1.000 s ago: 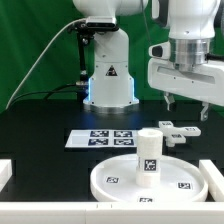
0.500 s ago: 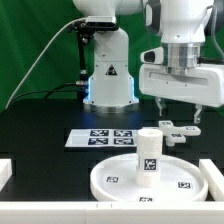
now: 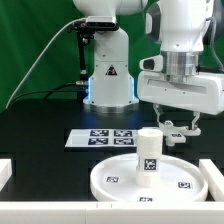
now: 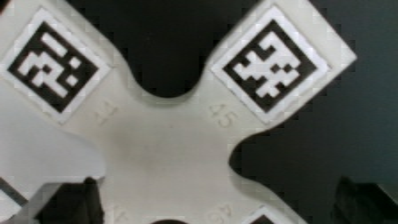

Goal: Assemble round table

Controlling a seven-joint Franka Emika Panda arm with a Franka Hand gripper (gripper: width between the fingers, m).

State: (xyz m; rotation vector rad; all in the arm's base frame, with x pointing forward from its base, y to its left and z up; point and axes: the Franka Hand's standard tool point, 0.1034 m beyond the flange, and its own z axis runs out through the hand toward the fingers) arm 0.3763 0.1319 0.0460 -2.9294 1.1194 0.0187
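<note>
The wide round disc [image 3: 115, 178] lies at the front of the black table. The short thick leg [image 3: 148, 153] stands upright on it. The small lobed foot [image 3: 176, 138] lies on the table behind the disc, on the exterior view's right. My gripper [image 3: 178, 125] is low, directly over the foot, and open, with a finger on either side of it. In the wrist view the foot [image 4: 169, 130] fills the picture with two of its tags showing. Two dark fingers stand beside it, apart from it. Nothing is held.
The marker board [image 3: 100, 138] lies flat on the table behind the disc, on the exterior view's left of the foot. The robot's base [image 3: 108, 80] stands at the back. White rails [image 3: 214, 178] edge the table's front corners.
My gripper has come down and a little toward the exterior view's left, from well above the foot to just over it. The parts have not moved.
</note>
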